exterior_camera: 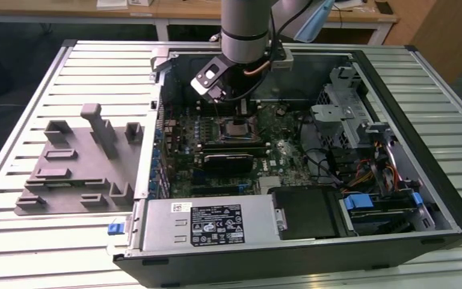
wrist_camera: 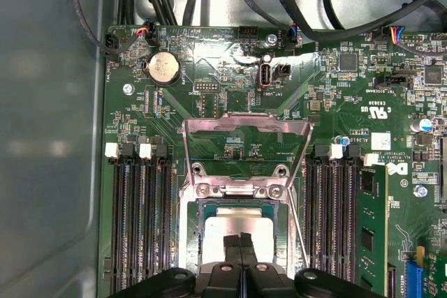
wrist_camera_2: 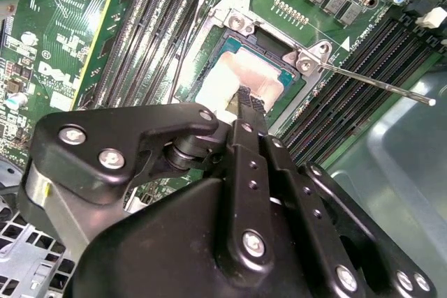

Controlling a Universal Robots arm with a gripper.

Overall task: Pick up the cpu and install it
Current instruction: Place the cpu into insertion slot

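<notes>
The slatted worktop [exterior_camera: 46, 247] carries an open desktop computer case [exterior_camera: 444, 180], with a grey fixture tray [exterior_camera: 62, 174] lying beside it on the exterior view's left. The arm [exterior_camera: 245, 30] reaches down into the case over the motherboard [wrist_camera: 230, 95].

In both wrist views the socket's load plate [wrist_camera: 244, 125] stands swung open and its lever [wrist_camera_2: 377, 83] juts free. The cpu [wrist_camera: 222, 227] [wrist_camera_2: 241, 73] lies inside the socket frame. The gripper [wrist_camera: 241, 241] [wrist_camera_2: 249, 102] hangs right over the chip's silver top with its fingers together, holding nothing. I cannot tell whether the tips touch the lid.

The main risk is a chip that is not fully level. A press off centre could tilt it and bend the socket contacts beneath. Any sideways slide of the tips could scuff the lid or knock the loose lever.
</notes>
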